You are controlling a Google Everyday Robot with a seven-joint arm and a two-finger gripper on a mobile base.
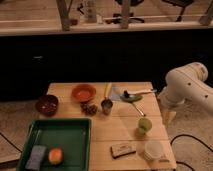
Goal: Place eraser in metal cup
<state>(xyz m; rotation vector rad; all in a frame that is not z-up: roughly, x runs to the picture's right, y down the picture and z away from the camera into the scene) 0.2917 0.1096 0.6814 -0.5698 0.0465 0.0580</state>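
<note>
Where the table (110,131) ends at right, my gripper (168,118) hangs, fingers apart and empty; reaching in could knock the white tub (154,150) just beside the front-edge eraser (122,149), or tip the small metal cup (106,105) standing mid-table.

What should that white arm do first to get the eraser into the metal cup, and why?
Probably bring the gripper left and toward the table's front edge, until it is above the eraser. The gripper hangs by the table's right edge with jaws open and empty, while the eraser lies flat and untouched beside the white tub. The metal cup stands farther back.
</note>
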